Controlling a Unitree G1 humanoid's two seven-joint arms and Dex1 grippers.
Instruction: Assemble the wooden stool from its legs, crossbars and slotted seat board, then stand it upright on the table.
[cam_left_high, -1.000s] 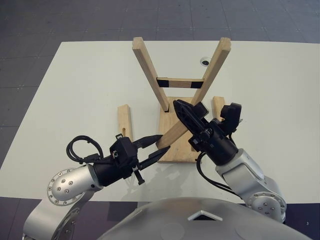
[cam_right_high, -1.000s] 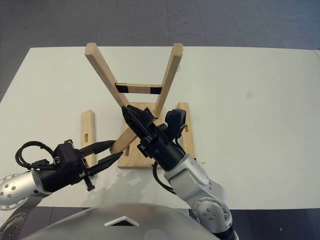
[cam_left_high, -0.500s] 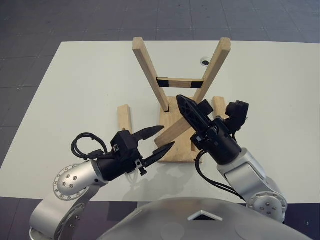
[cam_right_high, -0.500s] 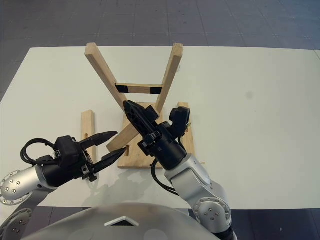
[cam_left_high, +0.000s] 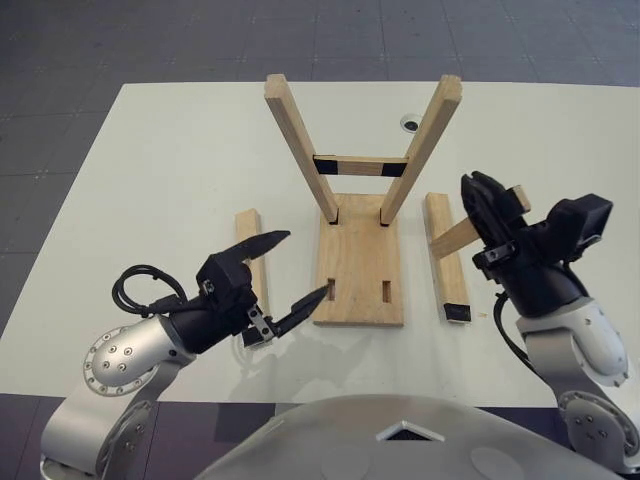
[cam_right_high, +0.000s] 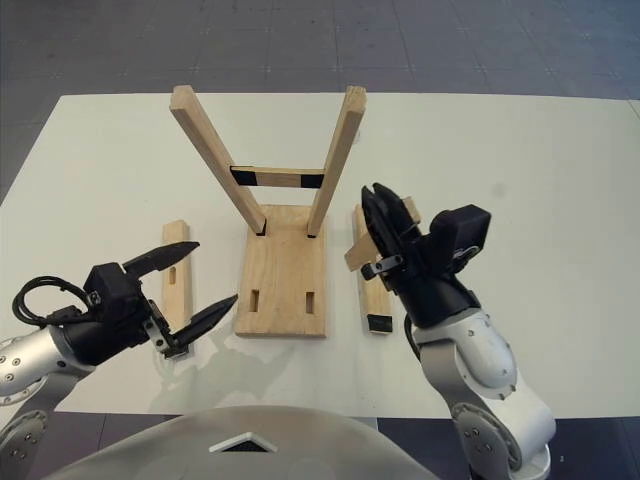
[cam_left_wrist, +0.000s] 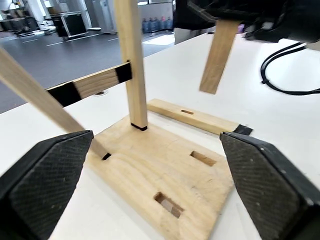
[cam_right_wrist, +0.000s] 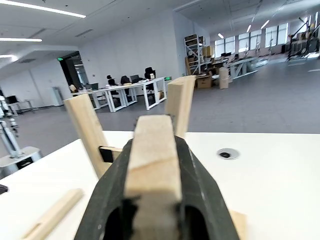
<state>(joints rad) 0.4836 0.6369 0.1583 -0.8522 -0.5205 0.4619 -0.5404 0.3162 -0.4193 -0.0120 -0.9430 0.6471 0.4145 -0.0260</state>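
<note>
The slotted seat board lies flat mid-table. Two legs stand in its far slots, joined by a black-ended crossbar; the two near slots hold nothing. My right gripper is right of the board, shut on a loose wooden crossbar that hangs tilted above the table; the right wrist view shows that crossbar's end between the dark fingers. My left gripper stands wide open just left of the board's near corner, its pads framing the board.
A slotted loose piece lies left of the board. A black-tipped piece lies right of it, under the held crossbar. A small round hole sits at the far side of the white table.
The right gripper has carried the crossbar off the seat board to the right. The left gripper has drawn back to the left and opened wider.
</note>
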